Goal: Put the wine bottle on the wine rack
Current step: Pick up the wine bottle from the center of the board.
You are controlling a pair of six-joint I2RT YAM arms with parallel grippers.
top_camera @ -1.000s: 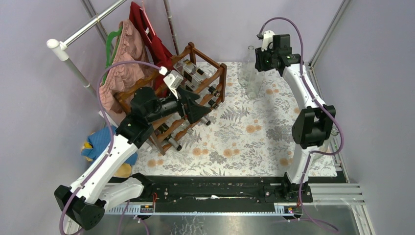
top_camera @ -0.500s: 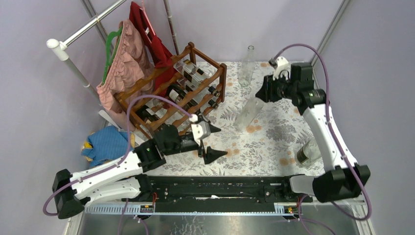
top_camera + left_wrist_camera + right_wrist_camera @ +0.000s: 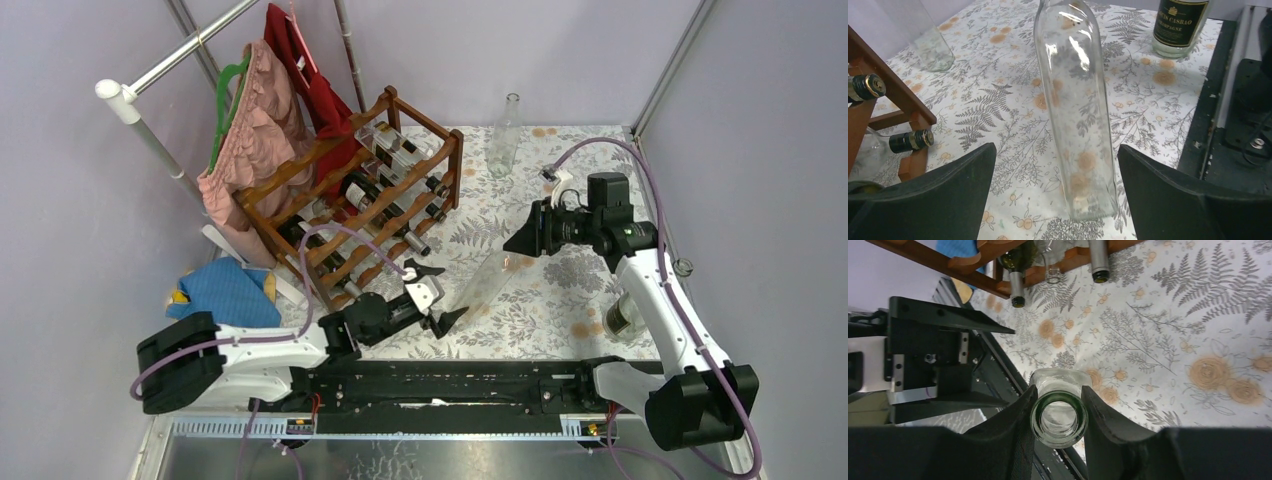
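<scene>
A clear empty wine bottle (image 3: 487, 273) hangs tilted over the floral mat, neck up to the right and base down to the left. My right gripper (image 3: 522, 241) is shut on its neck; in the right wrist view the bottle's mouth (image 3: 1059, 421) sits tight between the fingers (image 3: 1013, 435). My left gripper (image 3: 439, 296) is open just in front of the bottle's base. In the left wrist view the bottle body (image 3: 1073, 100) stands between the wide-open jaws of the left gripper (image 3: 1056, 150), touching neither. The dark reddish-brown wine rack (image 3: 350, 190) stands at the back left, holding several bottles.
A second clear bottle (image 3: 505, 135) stands at the back of the mat. A champagne bottle (image 3: 625, 315) stands by the right arm and shows in the left wrist view (image 3: 1178, 25). Clothes (image 3: 255, 120) hang behind the rack. A blue toy (image 3: 225, 295) lies left.
My right arm has swung the bottle toward the near left, tilting it further. My left arm has dropped low and pulled back, its open gripper now at the bottle's base.
</scene>
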